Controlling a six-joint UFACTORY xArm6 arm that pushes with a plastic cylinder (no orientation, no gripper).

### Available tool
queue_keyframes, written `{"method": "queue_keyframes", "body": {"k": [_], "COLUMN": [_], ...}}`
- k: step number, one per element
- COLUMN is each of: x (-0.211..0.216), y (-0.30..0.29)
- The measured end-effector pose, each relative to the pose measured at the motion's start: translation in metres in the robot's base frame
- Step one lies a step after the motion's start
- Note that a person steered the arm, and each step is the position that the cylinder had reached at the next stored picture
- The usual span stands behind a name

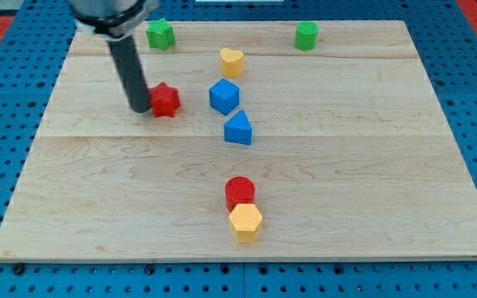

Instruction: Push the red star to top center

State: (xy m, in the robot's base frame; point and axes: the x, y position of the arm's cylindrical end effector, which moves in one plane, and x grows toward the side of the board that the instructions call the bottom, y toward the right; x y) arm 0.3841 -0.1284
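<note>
The red star (166, 100) lies on the wooden board (371, 165) in its upper left part. My tip (139, 108) rests on the board just to the left of the red star, touching or almost touching its left side. The dark rod rises from there toward the view's top left. The top centre of the board lies up and to the right of the star, near the yellow heart-shaped block (232, 62).
A blue cube (224, 96) and a blue triangle (238, 128) lie right of the star. A green block (161, 34) sits at top left, another green block (306, 36) at top right. A red cylinder (240, 192) touches a yellow hexagon (245, 222) at bottom centre.
</note>
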Motion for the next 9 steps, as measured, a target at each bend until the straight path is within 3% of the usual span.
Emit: {"method": "queue_keyframes", "body": {"k": [1, 2, 3, 5, 7, 9], "x": [0.021, 0.050, 0.031, -0.053, -0.057, -0.111], "y": [-0.004, 0.030, 0.045, 0.035, -0.002, 0.058]}}
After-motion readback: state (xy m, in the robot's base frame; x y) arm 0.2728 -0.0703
